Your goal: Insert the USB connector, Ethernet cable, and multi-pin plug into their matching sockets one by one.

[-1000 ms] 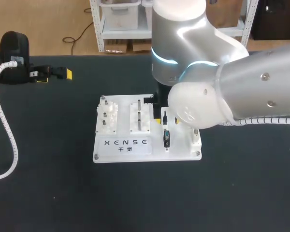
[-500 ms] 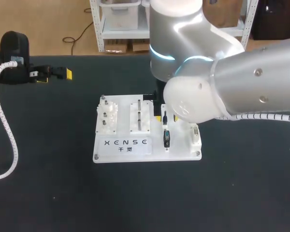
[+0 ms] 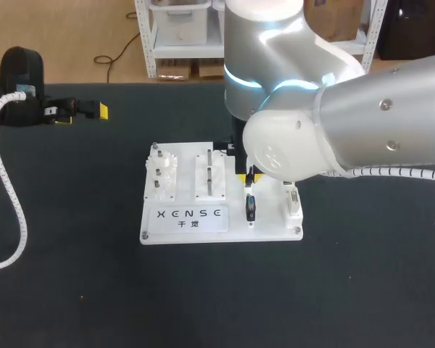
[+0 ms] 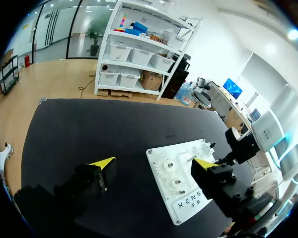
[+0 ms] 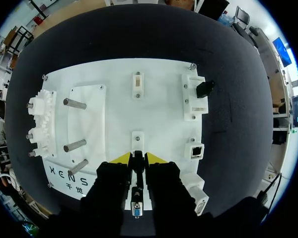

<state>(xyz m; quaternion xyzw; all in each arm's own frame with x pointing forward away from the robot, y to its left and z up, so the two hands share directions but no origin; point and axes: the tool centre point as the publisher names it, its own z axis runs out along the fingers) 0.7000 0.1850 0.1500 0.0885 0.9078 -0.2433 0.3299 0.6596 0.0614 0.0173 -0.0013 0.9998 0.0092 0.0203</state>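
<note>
Right gripper [image 5: 138, 158] is clenched on a slim black connector [image 5: 137, 162], one yellow tip against each of its sides. The connector is over the white socket board [image 5: 159, 114], just beside a small white socket [image 5: 137, 141]. Left gripper [image 4: 154, 162] has its fingers spread wide with nothing between them. It sits at the far left of the table [image 3: 72, 254], well apart from the board.
</note>
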